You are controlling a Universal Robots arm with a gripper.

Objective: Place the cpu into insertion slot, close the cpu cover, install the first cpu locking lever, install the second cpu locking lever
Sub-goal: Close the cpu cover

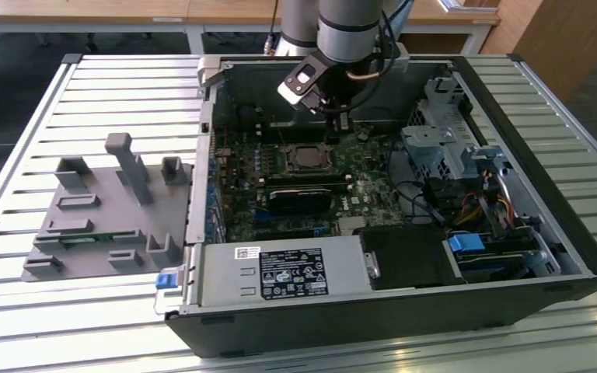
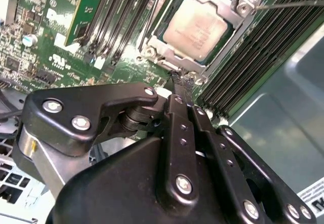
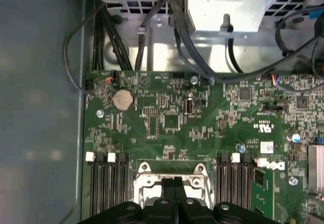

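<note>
The cpu (image 2: 200,26) lies flat in the insertion slot (image 1: 287,159) on the green board, its pale metal face up. The silvery cpu cover (image 2: 158,51) is down around it as a frame. A thin wire locking lever (image 2: 293,3) runs out from one corner of the cover. My gripper (image 2: 181,78) is shut, its two black fingers pressed together, with the tips at the cover's edge and nothing visibly held. In the exterior view the gripper (image 1: 332,134) hangs just behind the socket. In the first wrist view the gripper (image 3: 173,182) sits over the cover (image 3: 144,181).
The open computer case (image 1: 547,256) lies on a slatted table. Black memory slots (image 2: 116,21) flank the socket. A long black block (image 1: 304,194) sits in front of it, a drive cage (image 1: 438,148) and cables (image 3: 116,36) beside it. A grey fixture (image 1: 102,210) stands outside, at the exterior view's left.
</note>
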